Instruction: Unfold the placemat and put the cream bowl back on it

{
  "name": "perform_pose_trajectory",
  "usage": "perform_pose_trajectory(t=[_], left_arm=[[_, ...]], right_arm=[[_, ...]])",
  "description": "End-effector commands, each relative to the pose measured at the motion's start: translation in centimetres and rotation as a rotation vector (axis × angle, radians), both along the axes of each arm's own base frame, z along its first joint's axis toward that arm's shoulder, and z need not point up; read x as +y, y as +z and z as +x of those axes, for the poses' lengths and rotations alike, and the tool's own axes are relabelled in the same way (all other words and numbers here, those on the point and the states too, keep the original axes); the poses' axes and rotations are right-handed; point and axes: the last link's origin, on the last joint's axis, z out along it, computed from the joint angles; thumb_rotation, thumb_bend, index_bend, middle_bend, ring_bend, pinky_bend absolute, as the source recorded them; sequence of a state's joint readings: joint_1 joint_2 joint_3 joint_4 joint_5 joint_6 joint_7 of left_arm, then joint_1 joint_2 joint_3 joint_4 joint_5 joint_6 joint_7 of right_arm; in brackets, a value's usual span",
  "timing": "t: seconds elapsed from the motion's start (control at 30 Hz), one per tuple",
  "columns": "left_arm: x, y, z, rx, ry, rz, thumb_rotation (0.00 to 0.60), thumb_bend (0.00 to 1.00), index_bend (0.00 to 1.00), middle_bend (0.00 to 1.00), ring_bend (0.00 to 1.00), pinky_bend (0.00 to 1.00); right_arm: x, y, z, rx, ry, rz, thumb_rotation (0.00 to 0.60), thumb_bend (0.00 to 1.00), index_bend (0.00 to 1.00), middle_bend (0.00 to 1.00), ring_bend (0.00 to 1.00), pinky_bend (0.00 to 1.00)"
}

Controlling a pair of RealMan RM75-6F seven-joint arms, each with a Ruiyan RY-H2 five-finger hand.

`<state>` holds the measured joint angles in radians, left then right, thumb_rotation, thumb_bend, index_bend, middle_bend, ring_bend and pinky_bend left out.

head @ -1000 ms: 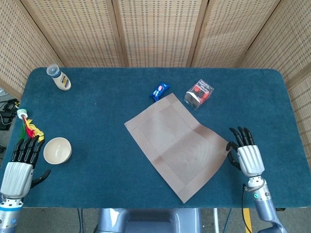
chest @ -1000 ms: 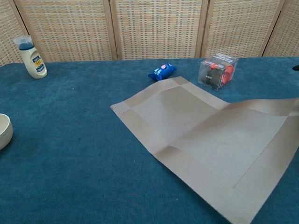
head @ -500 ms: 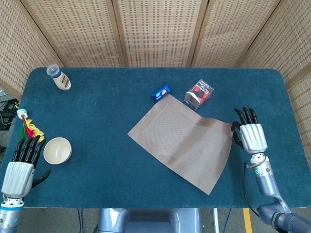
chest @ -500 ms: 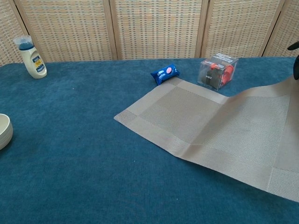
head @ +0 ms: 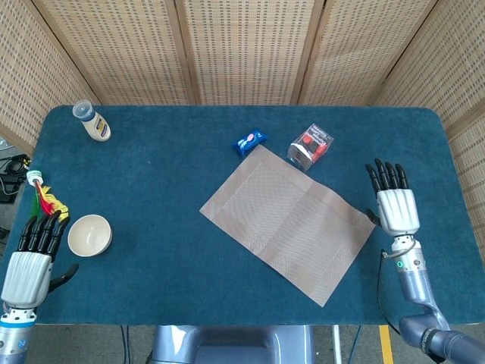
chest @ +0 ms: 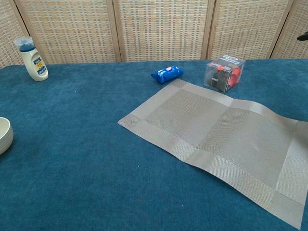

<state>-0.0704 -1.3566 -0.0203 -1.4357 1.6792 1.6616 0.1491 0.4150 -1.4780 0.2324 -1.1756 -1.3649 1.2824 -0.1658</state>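
A: Where is the placemat?
B: Spread flat mid-counter, one corner just beside the blue packet.
A: The hands?
B: Right hand just off the mat's right corner, fingers straight, holding nothing. Left hand also empty, fingers extended, beside the cream bowl at the counter's left.

bowl far left of placemat

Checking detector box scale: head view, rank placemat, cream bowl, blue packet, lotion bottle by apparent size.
1. placemat
2. cream bowl
3. lotion bottle
4. blue packet
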Motion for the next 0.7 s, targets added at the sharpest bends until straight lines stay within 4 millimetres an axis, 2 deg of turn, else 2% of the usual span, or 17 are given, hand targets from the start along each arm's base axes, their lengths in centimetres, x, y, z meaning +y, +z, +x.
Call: perform_pose_trajectory(t=[0.03, 0.23, 0.43, 0.7], left_arm=[[0.0, 0.0, 0.0, -0.001, 0.000, -0.001, 0.600, 0.17, 0.04, 0.00, 0.00, 0.00], [0.2, -0.2, 0.1, 0.001, 0.001, -0.008, 0.600, 0.17, 0.04, 0.00, 0.00, 0.00], [1.4, -0.3, 1.1, 0.013, -0.015, -0.019, 0.600, 0.15, 0.04, 0.00, 0.00, 0.00], [3.2, -1.2, 2.4, 0.042, -0.017, -0.070, 0.600, 0.15, 0.04, 0.00, 0.00, 0.00]], right_arm=[[1.3, 1.2, -0.9, -0.034, -0.039, -0.036, 0.600, 0.32, 0.03, 0.00, 0.00, 0.00], [4.8, 1.9, -1.8, -0.143, -0.057, -0.055, 0.600, 0.26, 0.03, 0.00, 0.00, 0.00], [9.2, 1.8, -1.5, -0.221, -0.015, -0.078, 0.600, 0.22, 0.03, 0.00, 0.00, 0.00], [12.1, 1.6, -1.6, -0.285, 0.012, -0.071, 0.600, 0.20, 0.03, 0.00, 0.00, 0.00]])
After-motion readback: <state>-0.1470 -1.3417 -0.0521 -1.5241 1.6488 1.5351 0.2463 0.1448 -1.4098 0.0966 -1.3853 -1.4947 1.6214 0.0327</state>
